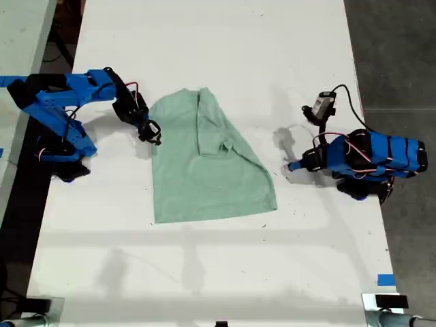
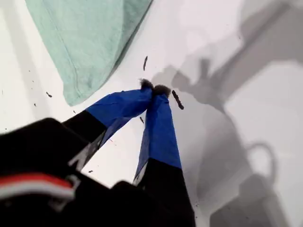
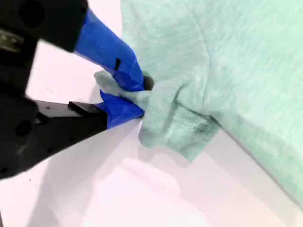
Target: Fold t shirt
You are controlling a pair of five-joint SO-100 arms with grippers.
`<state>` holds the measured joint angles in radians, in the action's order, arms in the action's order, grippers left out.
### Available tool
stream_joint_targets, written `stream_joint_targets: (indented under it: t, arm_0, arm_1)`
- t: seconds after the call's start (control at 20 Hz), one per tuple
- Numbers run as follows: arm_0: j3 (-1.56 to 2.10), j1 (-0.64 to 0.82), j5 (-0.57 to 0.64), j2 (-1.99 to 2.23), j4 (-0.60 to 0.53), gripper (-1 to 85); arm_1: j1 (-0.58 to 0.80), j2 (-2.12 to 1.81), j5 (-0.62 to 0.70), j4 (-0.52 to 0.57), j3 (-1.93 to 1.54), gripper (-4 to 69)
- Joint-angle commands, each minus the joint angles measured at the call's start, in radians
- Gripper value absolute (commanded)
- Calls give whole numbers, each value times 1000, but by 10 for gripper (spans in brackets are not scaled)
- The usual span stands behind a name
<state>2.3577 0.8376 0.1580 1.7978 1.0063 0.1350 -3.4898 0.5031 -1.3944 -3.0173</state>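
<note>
The pale mint-green t shirt lies partly folded on the white table, one side flap turned over onto its middle. My second gripper reaches in from the exterior view's left and is shut on a bunched bit of the shirt's edge, the blue fingers pinching the cloth just above the table. My first gripper rests low at the exterior view's right, a short gap from the shirt. Its blue jaws meet at the tips with nothing between them, near a shirt corner.
The white table runs the length of the exterior view, with dark floor past its edge on that view's right. A strip of blue tape marks the near corner on that same side. Small dark specks dot the surface.
</note>
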Motion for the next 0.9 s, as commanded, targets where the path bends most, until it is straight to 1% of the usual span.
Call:
stream_joint_targets:
  t: [0.0, 0.1, 0.2, 0.25, 0.45, 0.55, 0.6, 0.65, 0.7, 0.75, 0.85]
  arm_0:
    - [-129, -46, -38, 46, 127, -2]
    - [-354, -101, -77, 46, 296, -2]
    - [-703, -161, -94, -92, 497, -2]
    - [-891, -186, -81, -196, 566, -2]
    - [-1391, -298, -12, -611, 566, -2]
    - [-1396, -357, 29, -733, 463, 1]
    - [-1396, -387, 51, -782, 430, 59]
    - [-1396, -413, 77, -819, 400, 200]
    - [-1394, -425, 83, -845, 397, 238]
    - [-1394, -428, 95, -853, 402, 248]
    - [-1393, -416, 107, -804, 453, 247]
  arm_1:
    - [-18, -15, 15, 11, -72, 14]
    - [-17, -15, 15, 11, -72, 14]
    - [-17, -15, 15, 11, -72, 14]
    - [-17, -15, 15, 11, -72, 14]
    - [-18, -15, 15, 11, -72, 14]
    - [-18, -15, 18, 11, -72, 14]
    - [-18, -15, 20, 11, -72, 14]
    - [-18, -15, 20, 11, -72, 14]
    - [-18, -15, 21, 11, -72, 14]
    - [-18, -15, 21, 11, -72, 14]
    - [-18, -15, 20, 11, -72, 14]
